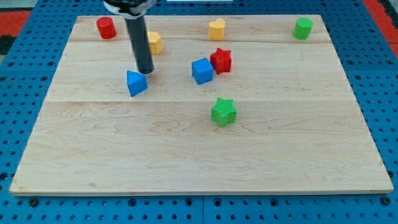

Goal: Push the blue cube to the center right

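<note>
My tip (pixel 146 71) is moving just behind the blue triangular block (pixel 136 83), left of the blue cube (pixel 202 71); no pincer exists. It should be approaching the cube's left face, steering below the touching red star block (pixel 221 60) toward the wooden board's (pixel 186 155) right edge.

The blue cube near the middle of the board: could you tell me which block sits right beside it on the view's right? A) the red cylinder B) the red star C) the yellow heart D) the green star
B: the red star sits right against the blue cube on its upper right, while the green star lies apart, lower down; my tip is off to the view's left by the blue triangular block.
</note>
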Robot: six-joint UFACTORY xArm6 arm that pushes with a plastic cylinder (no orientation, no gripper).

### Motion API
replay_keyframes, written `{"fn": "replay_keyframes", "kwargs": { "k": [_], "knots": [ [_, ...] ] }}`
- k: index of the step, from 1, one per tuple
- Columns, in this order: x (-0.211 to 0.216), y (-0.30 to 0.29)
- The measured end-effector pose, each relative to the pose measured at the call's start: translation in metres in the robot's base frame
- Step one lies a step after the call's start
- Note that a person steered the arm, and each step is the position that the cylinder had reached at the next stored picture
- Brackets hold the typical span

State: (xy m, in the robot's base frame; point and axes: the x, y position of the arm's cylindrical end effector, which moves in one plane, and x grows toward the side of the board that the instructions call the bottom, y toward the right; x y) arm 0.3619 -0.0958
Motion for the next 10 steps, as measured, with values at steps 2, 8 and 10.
{"fn": "replay_keyframes", "kwargs": {
  "k": [2, 8, 10],
  "knots": [
    [0.000, 0.090],
    [0.028, 0.198],
    [0.056, 0.213]
  ]
}}
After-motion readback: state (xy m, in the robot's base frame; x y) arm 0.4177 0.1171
